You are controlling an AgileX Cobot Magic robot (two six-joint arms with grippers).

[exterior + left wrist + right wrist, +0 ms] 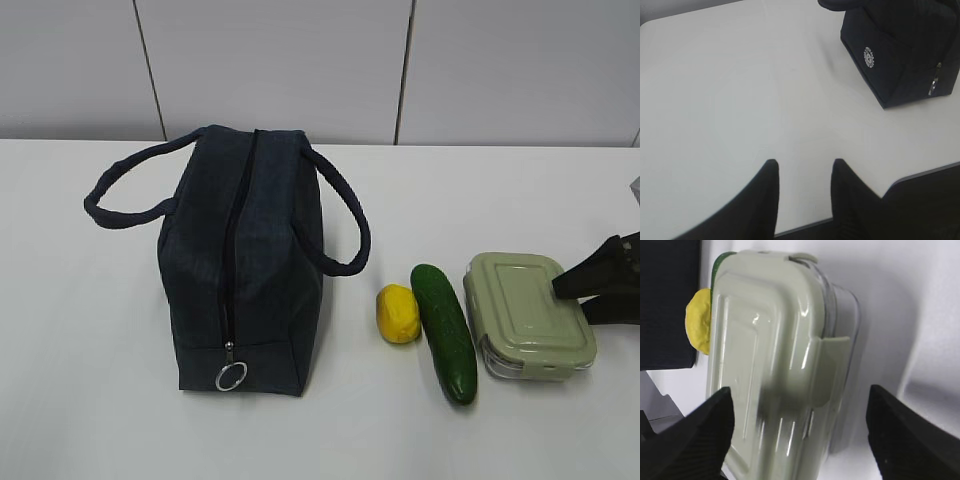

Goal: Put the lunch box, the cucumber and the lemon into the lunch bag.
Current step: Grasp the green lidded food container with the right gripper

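Note:
The navy lunch bag (240, 270) stands left of centre, its black zipper running down to the silver ring pull (231, 376). To its right lie the yellow lemon (398, 313), the dark green cucumber (445, 332) and the sage-lidded lunch box (528, 315), side by side. My right gripper (578, 293) is open at the box's right end; in the right wrist view (800, 392) its fingers straddle the box (770, 350) just above the lid. My left gripper (805, 165) is open and empty over bare table, with the bag (900, 55) ahead on the right.
The white table (90, 400) carries everything, with a pale panelled wall behind. The bag's two looped handles (120, 195) hang out to either side. In the right wrist view the lemon (699, 325) and a sliver of cucumber (717, 265) show beyond the box.

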